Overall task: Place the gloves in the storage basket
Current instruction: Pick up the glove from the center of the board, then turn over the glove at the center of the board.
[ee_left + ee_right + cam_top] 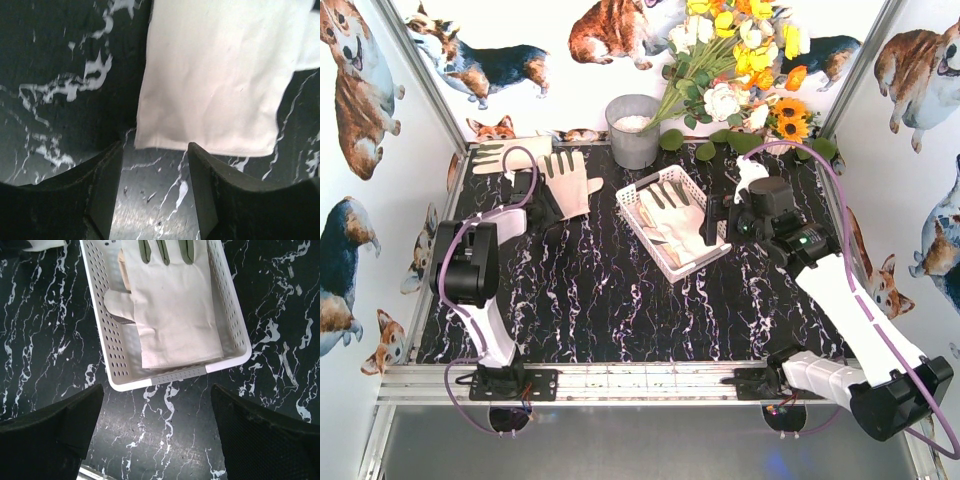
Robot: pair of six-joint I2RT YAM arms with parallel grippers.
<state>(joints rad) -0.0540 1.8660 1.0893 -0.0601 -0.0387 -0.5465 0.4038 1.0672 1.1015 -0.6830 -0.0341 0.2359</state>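
The white lattice storage basket (pixel 692 186) stands mid-table, with a cream glove (pixel 675 222) lying in it. In the right wrist view the basket (pixel 165 381) is just ahead, and the glove (pixel 175 310) lies flat in it, its cuff toward me. My right gripper (pixel 716 220) (pixel 156 395) is open and empty, beside the basket's right side. A second glove (pixel 570 182) lies flat on the table at back left. My left gripper (pixel 546 207) (pixel 155 147) is open and empty, its fingertips just short of that glove's cuff (pixel 215 75). A third glove (pixel 510 155) lies at the far back left.
A grey round bucket (pixel 633 130) stands behind the basket. A bunch of artificial flowers (pixel 740 70) fills the back right corner. The black marbled table (pixel 620 300) is walled by corgi-print panels, with a metal rail at its near edge.
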